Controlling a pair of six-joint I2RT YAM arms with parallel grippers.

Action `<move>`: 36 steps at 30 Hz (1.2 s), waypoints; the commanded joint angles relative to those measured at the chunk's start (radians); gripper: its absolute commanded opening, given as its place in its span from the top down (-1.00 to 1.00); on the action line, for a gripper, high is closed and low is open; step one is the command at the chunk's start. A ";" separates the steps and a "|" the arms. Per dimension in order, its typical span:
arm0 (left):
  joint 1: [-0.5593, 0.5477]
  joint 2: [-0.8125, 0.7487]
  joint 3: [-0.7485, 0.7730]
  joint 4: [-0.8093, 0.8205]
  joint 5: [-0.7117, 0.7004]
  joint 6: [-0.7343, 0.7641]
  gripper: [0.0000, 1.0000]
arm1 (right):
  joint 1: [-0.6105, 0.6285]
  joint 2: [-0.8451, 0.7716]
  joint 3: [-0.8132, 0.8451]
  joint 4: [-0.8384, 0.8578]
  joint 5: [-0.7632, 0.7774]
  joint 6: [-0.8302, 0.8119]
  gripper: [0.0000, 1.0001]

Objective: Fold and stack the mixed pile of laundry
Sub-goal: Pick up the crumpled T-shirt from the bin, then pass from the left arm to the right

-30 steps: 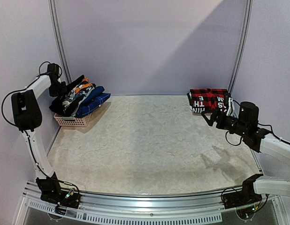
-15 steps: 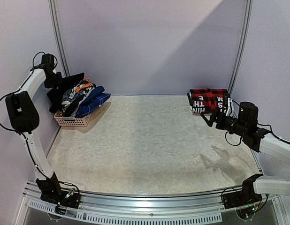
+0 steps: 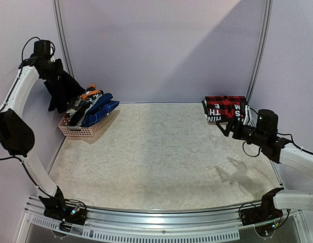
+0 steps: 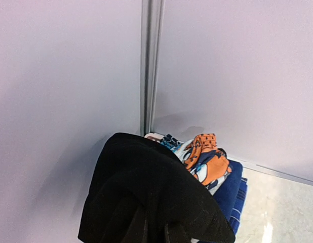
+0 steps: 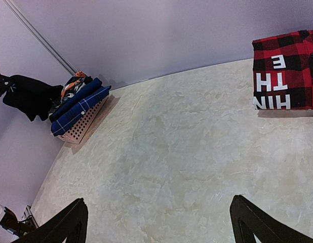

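Left gripper [image 3: 49, 71]: we see it raised in the upper left of the top view, clenched on a black garment [image 3: 60, 92].
Black garment: it hangs from that grip beside the wall. We cannot tell whether its hem touches the heap below.
Mixed laundry pile [image 3: 89, 105]: heaped in the pale basket [image 3: 75, 131] at the table's [image 3: 156, 157] far left corner. An orange patterned piece [image 4: 207, 157] lies on top and a blue plaid shirt [image 3: 102, 111] along its right.
Red plaid garment [image 3: 225, 107]: folded flat at the far right, white letters showing.
Right gripper [image 3: 225, 125]: low on the right, just before the red garment, its jaws spread wide and holding nothing.
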 commanded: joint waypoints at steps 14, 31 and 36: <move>-0.258 -0.258 -0.096 0.043 0.132 0.015 1.00 | 0.003 0.008 0.030 0.015 -0.035 0.008 -0.97; -0.471 -0.316 -0.313 0.271 0.308 -0.181 1.00 | 0.112 0.169 0.025 0.274 -0.281 -0.028 -0.98; -0.506 -0.291 -0.356 0.346 0.414 -0.212 1.00 | 0.255 0.291 0.115 0.238 -0.262 -0.138 -0.97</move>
